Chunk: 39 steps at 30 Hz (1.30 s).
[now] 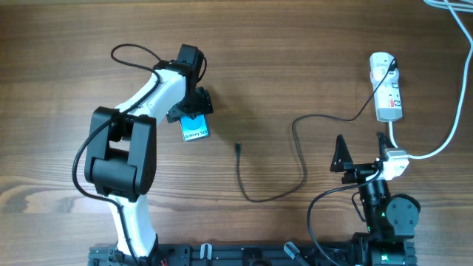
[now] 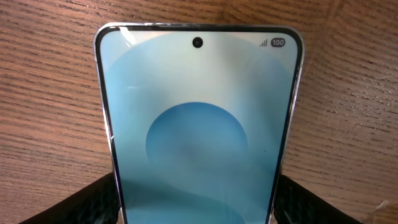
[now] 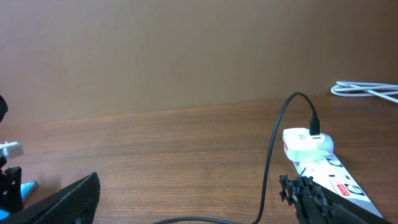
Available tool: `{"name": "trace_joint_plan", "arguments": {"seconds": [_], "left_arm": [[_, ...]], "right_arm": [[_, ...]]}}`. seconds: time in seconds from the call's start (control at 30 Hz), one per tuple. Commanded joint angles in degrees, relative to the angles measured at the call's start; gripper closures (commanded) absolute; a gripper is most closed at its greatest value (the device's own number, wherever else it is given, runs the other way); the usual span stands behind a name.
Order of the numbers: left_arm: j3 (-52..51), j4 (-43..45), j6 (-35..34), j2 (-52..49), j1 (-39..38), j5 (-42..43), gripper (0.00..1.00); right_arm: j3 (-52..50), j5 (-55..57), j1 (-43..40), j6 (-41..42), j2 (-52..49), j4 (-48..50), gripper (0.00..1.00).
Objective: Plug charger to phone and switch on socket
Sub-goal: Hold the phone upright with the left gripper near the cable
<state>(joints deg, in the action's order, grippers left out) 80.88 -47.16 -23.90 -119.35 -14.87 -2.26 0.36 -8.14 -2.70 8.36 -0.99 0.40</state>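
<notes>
The phone (image 1: pixel 195 130), with a turquoise screen, lies on the wooden table and fills the left wrist view (image 2: pixel 198 124). My left gripper (image 1: pixel 194 107) is shut around its middle, one black finger against each long side (image 2: pixel 196 202). The charger, a thin black cable (image 1: pixel 299 159), runs from the socket (image 1: pixel 387 89) and loops across the table. Its plug tip (image 1: pixel 238 146) lies free to the right of the phone. My right gripper (image 1: pixel 362 151) is wide open and empty, just below the socket. In the right wrist view (image 3: pixel 186 186) the cable (image 3: pixel 273 162) passes between its fingers.
A thick white lead (image 1: pixel 452 129) runs from the socket's near end up the right edge of the table; it also shows in the right wrist view (image 3: pixel 367 90). A white adapter (image 3: pixel 308 143) sits in the socket's far end (image 3: pixel 339 180).
</notes>
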Motion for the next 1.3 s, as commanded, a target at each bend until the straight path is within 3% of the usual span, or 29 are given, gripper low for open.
{"name": "trace_joint_plan", "arguments": {"seconds": [0.0,0.13,0.3,1.27], "left_arm": [[-4.1,0.4,-0.5,-6.3,-0.1,2.6,0.22],[-4.1,0.5,-0.5,-6.3,-0.1,2.6,0.21],[-4.1,0.2,-0.5,-6.3,-0.1,2.6,0.10],[-4.1,-2.6,1.2,-6.3,-0.1,-1.3,0.11]], "right_arm": [[-0.1,-0.7,0.2,0.8,0.6,0.2,0.00],[-0.1,-0.7,0.2,0.8,0.6,0.2,0.00],[-0.1,-0.7,0.2,0.8,0.6,0.2,0.00],[-0.1,-0.7,0.2,0.8,0.6,0.2,0.00]]}}
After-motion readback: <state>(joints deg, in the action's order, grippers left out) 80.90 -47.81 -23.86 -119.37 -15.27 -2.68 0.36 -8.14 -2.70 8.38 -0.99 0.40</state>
